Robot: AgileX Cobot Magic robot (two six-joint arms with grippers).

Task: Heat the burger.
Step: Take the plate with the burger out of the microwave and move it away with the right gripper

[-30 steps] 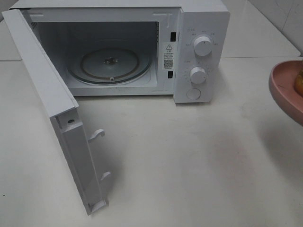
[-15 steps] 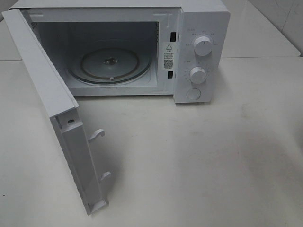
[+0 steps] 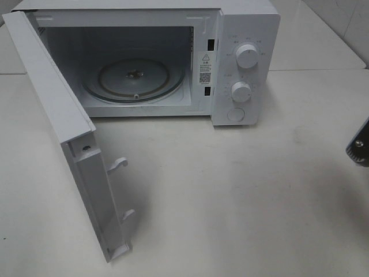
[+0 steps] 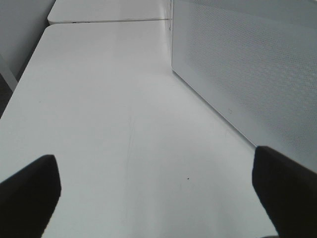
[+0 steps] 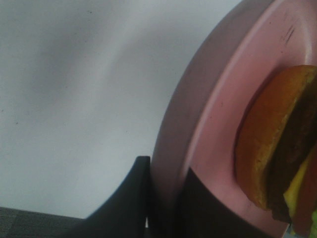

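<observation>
The burger (image 5: pixel 277 153), with a golden-brown bun, dark patty and yellow cheese, lies on a round pink plate (image 5: pixel 218 99) in the right wrist view. My right gripper (image 5: pixel 166 203) is shut on the plate's rim, one dark finger on each side of it. In the exterior high view neither plate nor burger shows; only a dark part of the right arm (image 3: pixel 358 147) pokes in at the right edge. My left gripper (image 4: pixel 158 193) is open, its fingertips (image 4: pixel 29 191) wide apart above the bare table, with nothing between them.
The white microwave (image 3: pixel 245 63) stands at the back of the white table (image 3: pixel 242 196). Its door (image 3: pixel 75 150) is swung wide open toward the front left, and the glass turntable (image 3: pixel 134 78) inside carries nothing. The door's perforated panel (image 4: pixel 242 74) is near the left gripper.
One second ago the pink plate showed at the right edge of the exterior view. It then left the view, and now a dark part of the right arm shows there. The left gripper stays open.
</observation>
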